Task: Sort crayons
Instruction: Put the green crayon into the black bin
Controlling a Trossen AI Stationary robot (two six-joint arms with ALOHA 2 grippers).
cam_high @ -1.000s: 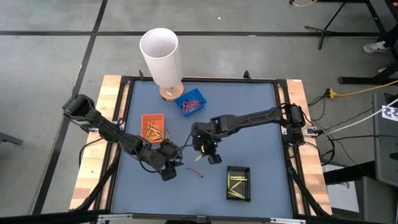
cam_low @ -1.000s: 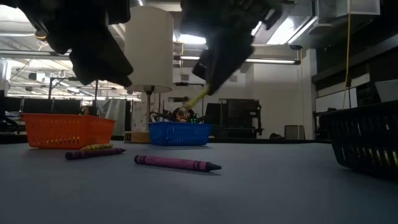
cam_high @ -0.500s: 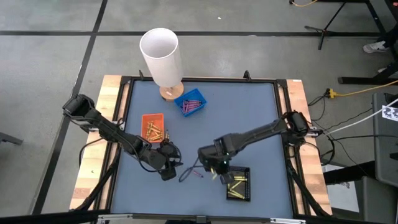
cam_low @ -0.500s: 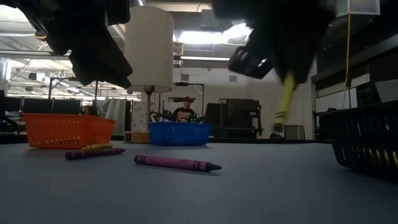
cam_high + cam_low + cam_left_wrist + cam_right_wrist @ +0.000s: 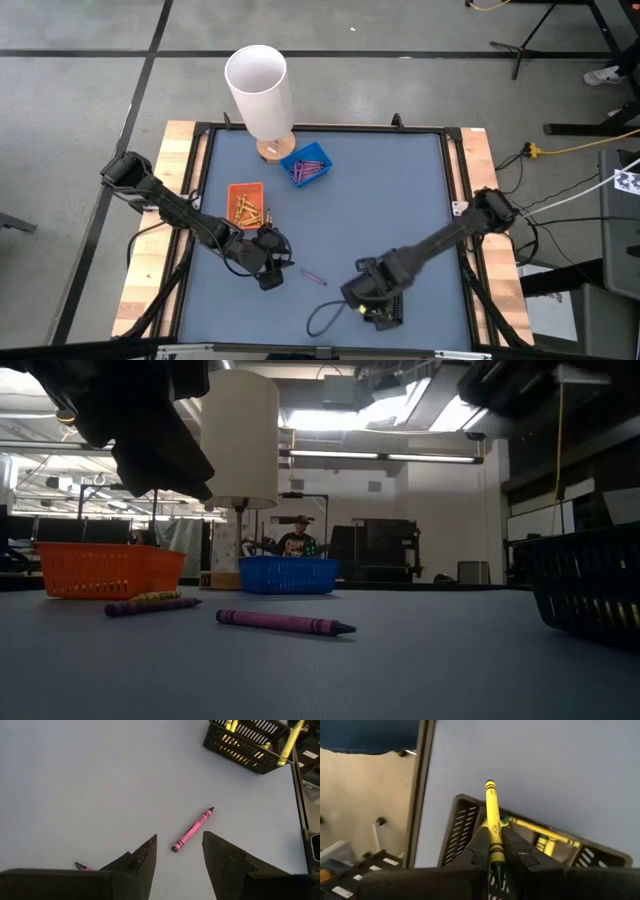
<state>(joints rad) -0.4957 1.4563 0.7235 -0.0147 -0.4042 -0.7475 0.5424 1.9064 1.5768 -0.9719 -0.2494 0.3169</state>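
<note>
While my right gripper [image 5: 496, 851] pinches the yellow crayon [image 5: 493, 822] near its lower end, the stick pokes up and out from between my fingers, and the black tray [image 5: 465, 820] sits directly beyond and beneath them with more yellow crayons [image 5: 540, 831] already lying inside. To do this drop well I judge I should bring the crayon fully over the tray's open middle, not its near wall, tip it closer to flat along the tray's length, and part my fingers only once its low end is past the rim, so it cannot bounce out onto the mat. My left gripper [image 5: 180, 857] hangs with fingers partly open above the table, and the pink crayon [image 5: 192, 829] lies just ahead of the gap between them, slanting away; I would line the fingers across its length before coming down. Farther out from that gripper, a purple crayon [image 5: 150, 605] rests by the orange tray [image 5: 246, 203], and the blue tray [image 5: 306, 164] stands beyond, near the white cylinder [image 5: 259, 90]
</note>
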